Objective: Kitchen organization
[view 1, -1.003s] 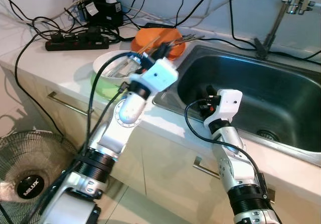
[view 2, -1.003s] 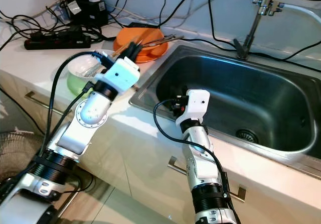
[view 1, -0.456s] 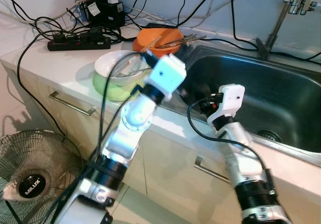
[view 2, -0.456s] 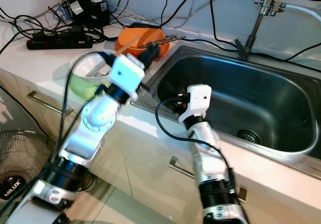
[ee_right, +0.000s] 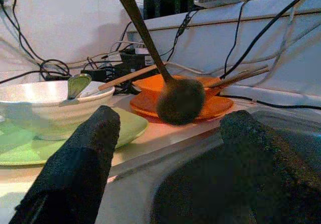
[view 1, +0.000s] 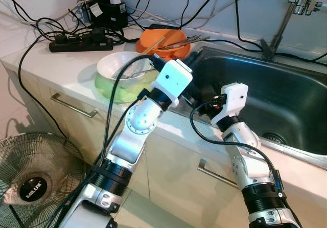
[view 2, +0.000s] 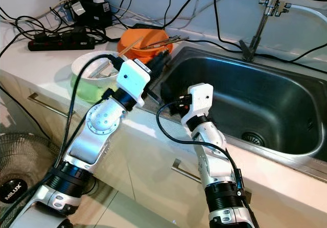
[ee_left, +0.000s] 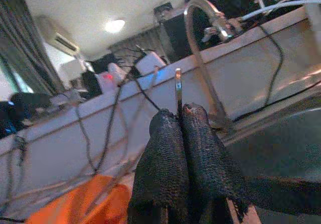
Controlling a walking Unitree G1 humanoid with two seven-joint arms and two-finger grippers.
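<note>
My left gripper [ee_left: 181, 114] is shut on a thin metal spoon handle [ee_left: 178, 91] and holds it over the near-left corner of the steel sink [view 1: 286, 95]. In the right wrist view the spoon [ee_right: 179, 101] hangs bowl-down, just in front of my open right gripper [ee_right: 173, 128]. That right gripper [view 2: 178, 107] is held above the sink's left end, pointing toward the counter. An orange plate [view 1: 163, 41] with chopsticks lies beside the sink. A white bowl [view 1: 122, 67] with a utensil in it stands on a green plate [view 1: 113, 91].
A faucet [view 1: 286, 18] rises behind the sink. A black power strip [view 1: 79, 44], adapters and many cables cover the back of the counter. A floor fan [view 1: 30, 179] stands at lower left by the cabinet drawers.
My left gripper has swung right, from above the orange plate to the sink's corner, carrying the spoon. The right arm has barely shifted.
</note>
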